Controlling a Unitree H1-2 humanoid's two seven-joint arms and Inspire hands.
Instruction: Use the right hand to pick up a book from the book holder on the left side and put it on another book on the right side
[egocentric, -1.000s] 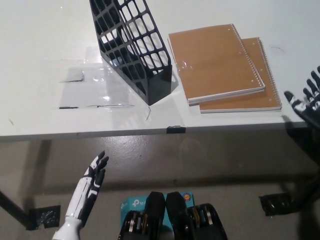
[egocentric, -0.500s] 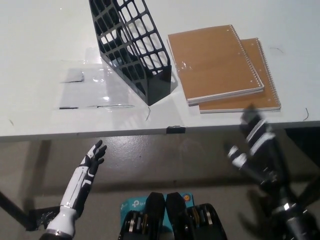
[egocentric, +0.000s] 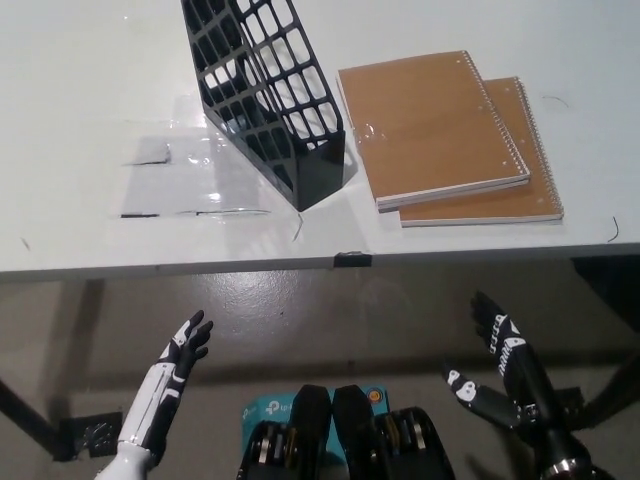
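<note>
Head view, looking steeply down: a white worktop (egocentric: 80, 90) fills the upper part of the picture, with grey floor below its front edge. On it stands a black plastic lattice-walled book holder (egocentric: 268, 95), tilted in this view, with no book visible through its open grid. Just to its right lie two brown-covered spiral-bound books: the upper book (egocentric: 430, 125) rests on the lower book (egocentric: 520, 195), shifted up and to the left so that the lower one's right and front margins show. A clear plastic sheet (egocentric: 185, 175) lies flat on the worktop to the left of the holder. The black right robot hand (egocentric: 500, 370) hangs below the worktop's edge at lower right, fingers spread, holding nothing. The white left robot hand (egocentric: 170, 375) rests at lower left, fingers extended and likewise empty.
</note>
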